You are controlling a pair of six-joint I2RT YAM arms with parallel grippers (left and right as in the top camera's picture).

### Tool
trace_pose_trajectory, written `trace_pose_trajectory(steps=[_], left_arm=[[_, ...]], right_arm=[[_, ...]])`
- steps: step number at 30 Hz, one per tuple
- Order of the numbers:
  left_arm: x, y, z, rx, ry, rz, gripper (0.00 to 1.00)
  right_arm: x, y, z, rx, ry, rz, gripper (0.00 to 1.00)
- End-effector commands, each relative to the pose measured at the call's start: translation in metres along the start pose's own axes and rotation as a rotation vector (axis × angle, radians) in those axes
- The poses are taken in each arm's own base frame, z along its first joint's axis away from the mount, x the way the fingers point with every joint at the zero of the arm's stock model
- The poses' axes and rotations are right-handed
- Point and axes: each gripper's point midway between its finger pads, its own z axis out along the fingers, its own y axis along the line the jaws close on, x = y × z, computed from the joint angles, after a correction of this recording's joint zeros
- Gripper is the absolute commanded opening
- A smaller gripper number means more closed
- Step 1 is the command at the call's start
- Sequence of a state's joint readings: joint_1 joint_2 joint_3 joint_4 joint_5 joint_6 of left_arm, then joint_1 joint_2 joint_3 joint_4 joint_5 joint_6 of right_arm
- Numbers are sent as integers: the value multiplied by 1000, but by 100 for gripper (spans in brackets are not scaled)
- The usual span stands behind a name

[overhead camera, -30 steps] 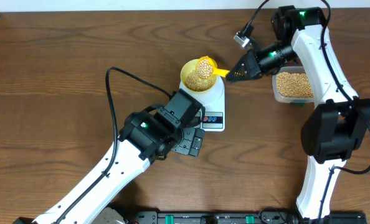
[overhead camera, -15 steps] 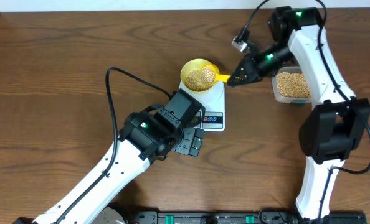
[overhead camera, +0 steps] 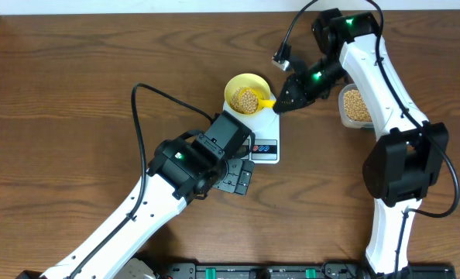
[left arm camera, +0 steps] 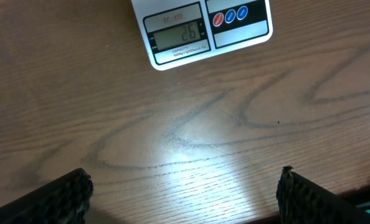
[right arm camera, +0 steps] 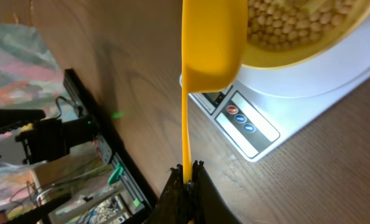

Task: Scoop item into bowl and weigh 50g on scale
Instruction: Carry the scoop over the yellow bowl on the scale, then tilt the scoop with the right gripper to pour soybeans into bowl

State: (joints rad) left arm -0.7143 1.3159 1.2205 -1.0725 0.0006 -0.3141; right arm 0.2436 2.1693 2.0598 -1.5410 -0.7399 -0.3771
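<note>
Right gripper (overhead camera: 284, 103) pinched shut on the yellow scoop (overhead camera: 266, 101) handle, scoop tipped over the bowl (overhead camera: 234, 84), beans (overhead camera: 248, 99) piled inside, bowl on the scale (overhead camera: 265, 132) near the table (overhead camera: 75, 93) middle, display (left arm camera: 177, 35) showing 26, left gripper (left arm camera: 182, 190) spread wide, empty, by the scale.

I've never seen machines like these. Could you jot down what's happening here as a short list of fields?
Bowl: pale yellow, on the scale, beans inside
Scoop: yellow, tipped at the bowl's rim
Right gripper: shut on the scoop's handle
Left gripper: open, empty, above bare table beside the scale
Display: seems to read 26
Tub: clear, holds more beans
</note>
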Motion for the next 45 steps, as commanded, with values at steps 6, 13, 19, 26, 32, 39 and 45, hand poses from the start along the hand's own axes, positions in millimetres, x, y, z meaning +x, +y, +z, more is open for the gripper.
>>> trace_pose_trajectory(steps=[6,13,19,26,32,39,45], left_arm=[[-4,2,-2,-10,-9,7,97],[-4,2,-2,-11,-9,7,97],[-4,2,-2,-11,-9,7,97],[-4,2,-2,-11,-9,7,97],[-4,2,-2,-11,-9,7,97],[-4,2,-2,-11,-9,7,97],[-4,2,-2,-11,-9,7,97]], right_arm=[[-14,-6,-1,25,-44,9,1],[-23,-18,-2,86,-72,3,1],[-22,-24,-1,132,-60,0,1],[-25,-26,2,172,-55,-20,1],[-28,-25,8,207,-47,-51,1],[-30,-27,13,263,-32,-81,1],[-31,-29,16,310,-19,-99,1]])
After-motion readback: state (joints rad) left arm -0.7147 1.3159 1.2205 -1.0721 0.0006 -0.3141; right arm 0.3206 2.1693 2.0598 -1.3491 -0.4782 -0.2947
